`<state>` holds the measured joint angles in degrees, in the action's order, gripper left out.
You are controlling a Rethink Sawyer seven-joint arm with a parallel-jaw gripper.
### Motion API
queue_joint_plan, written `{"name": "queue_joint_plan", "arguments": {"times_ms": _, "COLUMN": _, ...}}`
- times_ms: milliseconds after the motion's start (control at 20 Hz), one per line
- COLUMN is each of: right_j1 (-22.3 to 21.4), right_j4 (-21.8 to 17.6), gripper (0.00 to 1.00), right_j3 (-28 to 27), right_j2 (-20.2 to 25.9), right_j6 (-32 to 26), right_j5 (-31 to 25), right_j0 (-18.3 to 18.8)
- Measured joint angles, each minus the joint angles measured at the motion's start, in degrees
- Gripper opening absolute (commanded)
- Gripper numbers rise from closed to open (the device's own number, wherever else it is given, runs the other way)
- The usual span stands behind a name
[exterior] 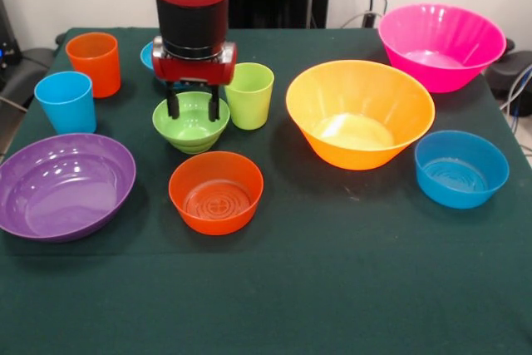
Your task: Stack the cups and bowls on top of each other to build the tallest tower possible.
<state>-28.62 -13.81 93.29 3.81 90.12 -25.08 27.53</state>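
Spread apart, the jaws hang just inside the mouth of the small green bowl [191, 121], one finger toward each side of the hollow, with nothing pinched between them; the gripper [192, 109] comes straight down from the red and black arm above, which suggests it is lined up either to take this bowl by its rim or to let it go here. Only the front view is given, and the small green bowl serves as the landmark for the rest. The lime green cup [249, 94] stands upright just beside it on the right, close enough to be the likely base of a stack. The medium orange bowl [216, 191] sits just in front of it. The purple bowl [63, 185] lies to its front-left, the light blue cup [66, 101] to its left, the orange cup [94, 62] behind that. A small blue bowl [148, 54] peeks out behind the arm. Well to the right sit the yellow-orange bowl [360, 112], the medium blue bowl [461, 168] and the pink bowl [441, 45]. Everything stands singly and mouth-up on the green table [332, 288], so no tower is begun.
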Motion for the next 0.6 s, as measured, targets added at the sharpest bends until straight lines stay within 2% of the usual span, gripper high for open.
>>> {"name": "queue_joint_plan", "arguments": {"times_ms": 600, "right_j1": 1.21, "right_j4": 0.0, "gripper": 1.0, "right_j3": 0.94, "right_j2": 2.58, "right_j6": 0.0, "right_j5": 0.29, "right_j0": 0.86}}
